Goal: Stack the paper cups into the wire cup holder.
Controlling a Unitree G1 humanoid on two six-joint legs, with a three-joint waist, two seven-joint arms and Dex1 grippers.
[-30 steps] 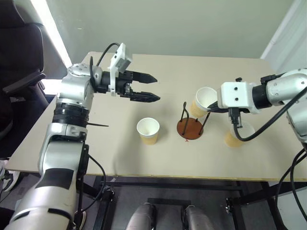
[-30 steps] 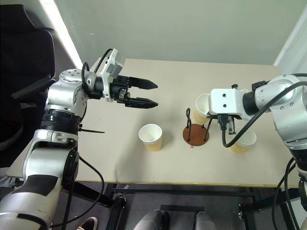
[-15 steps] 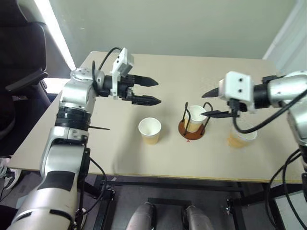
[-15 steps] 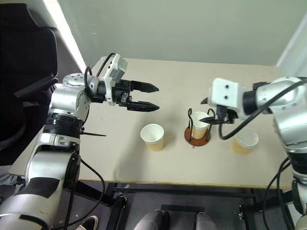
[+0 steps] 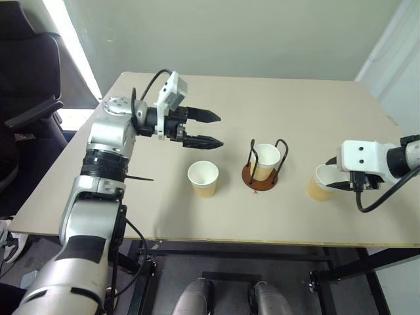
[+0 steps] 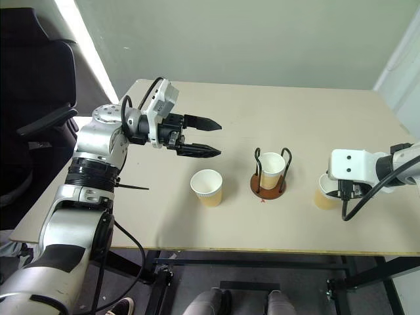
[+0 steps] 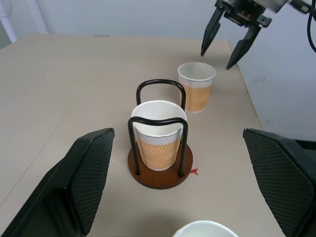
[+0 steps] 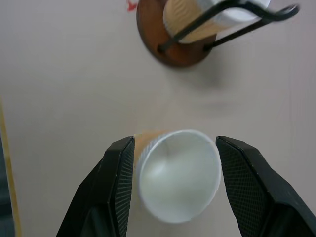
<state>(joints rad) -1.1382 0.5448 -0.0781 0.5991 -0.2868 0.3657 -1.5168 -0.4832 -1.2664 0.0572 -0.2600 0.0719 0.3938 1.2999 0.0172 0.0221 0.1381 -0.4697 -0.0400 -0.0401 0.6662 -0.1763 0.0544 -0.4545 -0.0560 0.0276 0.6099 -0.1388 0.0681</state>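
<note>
Paper cups sit on the table (image 5: 315,98): one (image 5: 266,160) upright inside the wire cup holder (image 5: 260,178) at the middle, a second (image 5: 203,178) just to its left, a third (image 5: 319,184) to its right. The left gripper (image 5: 211,129) hovers above the table, fingers spread, holding nothing. In the left wrist view, the right gripper (image 7: 231,38) hangs above the far cup, jaws apart. In the right wrist view, its fingers (image 8: 116,187) flank that cup's rim without clearly pressing it.

Head cameras overlook the table (image 5: 216,92); both wrist cameras, closer, share the wire cup holder (image 7: 159,148).
</note>
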